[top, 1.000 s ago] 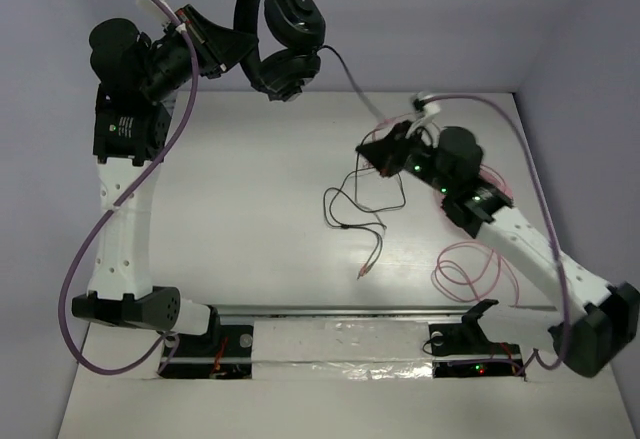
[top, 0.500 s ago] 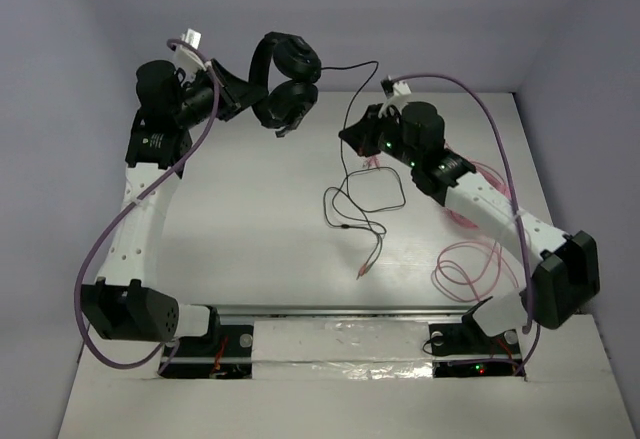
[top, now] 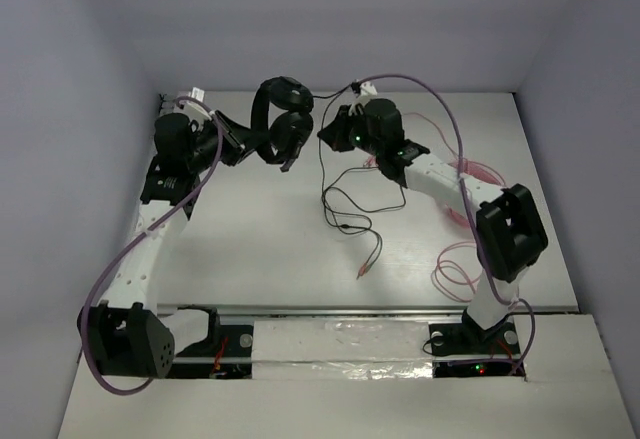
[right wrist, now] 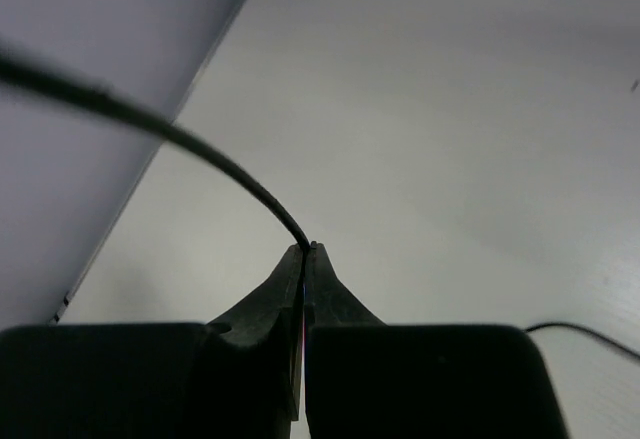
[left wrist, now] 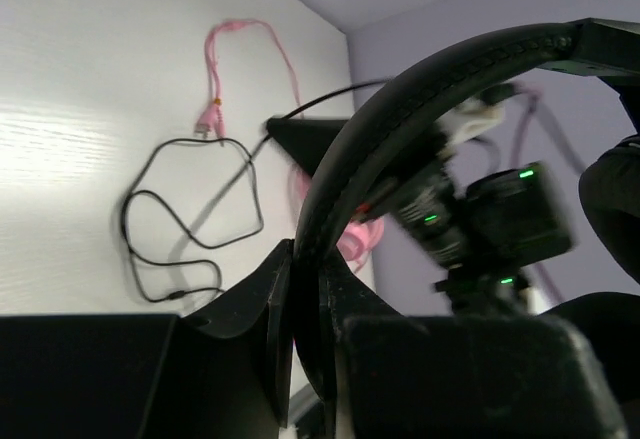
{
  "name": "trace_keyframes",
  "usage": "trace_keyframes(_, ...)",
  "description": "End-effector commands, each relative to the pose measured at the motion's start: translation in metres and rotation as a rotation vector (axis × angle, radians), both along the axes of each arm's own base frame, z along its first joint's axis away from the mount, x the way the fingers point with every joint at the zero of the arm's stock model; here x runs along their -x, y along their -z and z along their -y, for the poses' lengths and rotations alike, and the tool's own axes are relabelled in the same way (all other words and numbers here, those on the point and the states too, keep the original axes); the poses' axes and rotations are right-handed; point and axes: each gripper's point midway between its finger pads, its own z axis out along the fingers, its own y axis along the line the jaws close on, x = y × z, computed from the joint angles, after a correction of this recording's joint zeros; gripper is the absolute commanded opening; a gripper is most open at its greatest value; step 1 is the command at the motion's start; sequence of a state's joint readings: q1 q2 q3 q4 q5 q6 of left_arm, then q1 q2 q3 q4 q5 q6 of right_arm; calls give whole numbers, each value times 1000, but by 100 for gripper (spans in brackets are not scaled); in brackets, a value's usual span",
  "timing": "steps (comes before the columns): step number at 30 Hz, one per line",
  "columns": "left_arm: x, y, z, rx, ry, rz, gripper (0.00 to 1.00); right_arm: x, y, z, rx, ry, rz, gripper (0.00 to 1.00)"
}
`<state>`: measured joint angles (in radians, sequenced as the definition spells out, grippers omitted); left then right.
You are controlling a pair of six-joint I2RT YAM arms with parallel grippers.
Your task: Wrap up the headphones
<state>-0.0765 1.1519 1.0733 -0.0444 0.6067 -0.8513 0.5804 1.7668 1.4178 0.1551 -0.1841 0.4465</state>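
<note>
While the left gripper clamps the headband of the black headphones, held off the table, and the right gripper just beside the earcups pinches their cable, winding looks in hand, so next the cable needs looping around the headband.

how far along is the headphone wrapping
Done: the headphones are lifted, left gripper shut on the headband. In hand: the right gripper pinches the cable. Left: most of the cable lies in loose loops on the table, and no turns around the headphones are visible.
</note>
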Motion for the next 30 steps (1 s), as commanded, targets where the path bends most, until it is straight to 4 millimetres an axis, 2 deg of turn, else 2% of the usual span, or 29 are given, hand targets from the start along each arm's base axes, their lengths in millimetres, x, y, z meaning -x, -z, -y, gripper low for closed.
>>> trace_keyframes(1, -7, -33, 9, 183, 26, 96, 0, 23, 24, -29, -61, -90, -30, 0)
trace_keyframes(4, -16, -43, 10, 329, 1, 86, 0, 40, 35, -43, -64, -132, -37, 0)
trace_keyframes(5, -18, -47, 9, 388, -17, 60, 0, 52, 45, -48, -57, -154, -53, 0)
trace_keyframes(7, -24, -51, 3, 452, -59, 83, 0, 65, 44, -56, -80, -183, -50, 0)
trace_keyframes(8, -25, -53, 2, 486, -62, 81, 0, 78, 55, -61, -70, -204, -67, 0)
trace_keyframes(12, -31, -53, -3, 647, -87, 38, 0, 101, 61, -72, -57, -234, -69, 0)
trace_keyframes(13, -34, -52, -1, 658, -95, 35, 0, 99, 63, -70, -53, -214, -68, 0)
trace_keyframes(15, -36, -51, -2, 668, -125, 34, 0, 107, 62, -73, -51, -200, -64, 0)
trace_keyframes(18, -50, -43, -16, 577, -261, 44, 0, 117, 57, -78, -27, -193, -58, 0)
trace_keyframes(19, -53, -47, -21, 523, -293, 83, 0, 130, 57, -87, -6, -216, -62, 0)
trace_keyframes(20, -59, -38, -31, 497, -370, 67, 0, 137, 55, -90, 9, -224, -56, 0)
trace_keyframes(22, -63, -34, -42, 467, -440, 77, 0, 156, 52, -97, 52, -242, -40, 0)
trace_keyframes(24, -67, -28, -50, 374, -487, 91, 0, 167, 50, -99, 70, -251, -32, 0)
trace_keyframes(26, -71, -22, -69, 297, -592, 93, 0, 177, 49, -97, 83, -256, -41, 0)
trace_keyframes(28, -68, -17, -75, 264, -621, 107, 0, 185, 49, -98, 91, -269, -50, 0)
trace_keyframes(30, -68, -14, -72, 220, -630, 120, 0, 197, 45, -102, 92, -294, -41, 0)
